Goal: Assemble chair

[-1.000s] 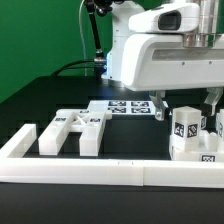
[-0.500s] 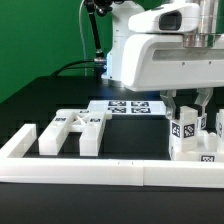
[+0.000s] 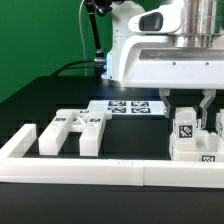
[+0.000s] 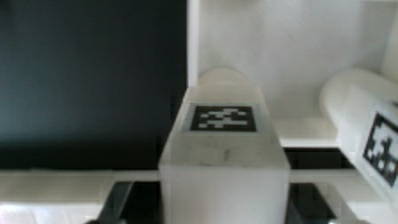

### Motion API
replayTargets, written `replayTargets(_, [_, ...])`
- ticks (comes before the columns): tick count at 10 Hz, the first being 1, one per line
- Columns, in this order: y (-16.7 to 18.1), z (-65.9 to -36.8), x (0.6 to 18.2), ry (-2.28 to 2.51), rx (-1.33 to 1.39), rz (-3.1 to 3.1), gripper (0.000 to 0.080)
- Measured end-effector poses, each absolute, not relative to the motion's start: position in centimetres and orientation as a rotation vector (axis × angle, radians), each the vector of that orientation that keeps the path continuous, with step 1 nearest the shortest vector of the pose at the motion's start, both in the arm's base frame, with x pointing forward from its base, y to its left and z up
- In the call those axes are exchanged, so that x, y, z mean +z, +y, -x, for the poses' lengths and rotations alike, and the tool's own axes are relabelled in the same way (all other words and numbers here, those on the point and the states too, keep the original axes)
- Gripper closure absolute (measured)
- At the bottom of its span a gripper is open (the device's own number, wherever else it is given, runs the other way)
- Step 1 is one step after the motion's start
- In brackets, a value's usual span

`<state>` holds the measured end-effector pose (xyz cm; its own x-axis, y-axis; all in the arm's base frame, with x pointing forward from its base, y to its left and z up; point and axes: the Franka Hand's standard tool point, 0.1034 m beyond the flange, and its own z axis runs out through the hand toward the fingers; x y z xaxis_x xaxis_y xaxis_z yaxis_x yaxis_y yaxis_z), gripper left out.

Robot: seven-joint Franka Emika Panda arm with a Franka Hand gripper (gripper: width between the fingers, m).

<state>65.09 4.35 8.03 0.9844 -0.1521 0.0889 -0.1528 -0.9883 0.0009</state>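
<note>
A black table [image 3: 40,100] is seen under everything, w/ a green wall [image 3: 40,30] behind. The upper right of the ext. view is filled by the white arm [image 3: 160,55], which is pointed straight down. A long low white rail [image 3: 90,172] is laid along the table's near edge, w/ a short return at the ext. view's left. The marker board [image 3: 125,107] is laid flat further back, approx. mid-table.

The chair is found as loose white parts in two groups. On the ext. view's left, just behind the rail, a plain bar [image 3: 48,140] and a ladder-like frame [image 3: 82,130] are laid side by side, well apart from the gripper [image 3: 188,109]. On the ext. view's right, a block cluster [image 3: 195,150] is stood just behind the rail, w/ tags shown on its front.

At the top of that cluster an upright piece [image 3: 185,128] is set directly btw. the two fingers [image 3: 171,108], one at each side. The jaws are clamped onto this piece. Its tag [image 3: 185,128] is turned toward the ext. camera. Its base is still touching the blocks below.

In the wrist view the same piece [image 4: 222,155] is centred under the gripper, its rounded end and tag [image 4: 222,118] shown. A neighbouring tagged part [image 4: 365,115] is seen just beside it.
</note>
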Motion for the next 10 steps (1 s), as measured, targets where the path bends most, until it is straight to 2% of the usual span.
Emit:
replayTargets(3, [4.59, -64.86, 7.91, -0.818, 0.134, -3.061, 0.0506])
replayTargets(7, [4.61, -64.87, 7.89, -1.361, 0.125, -2.878, 0.0506])
replayTargets(10, [4.59, -64.88, 7.91, -1.311, 0.127, -2.900, 0.0505])
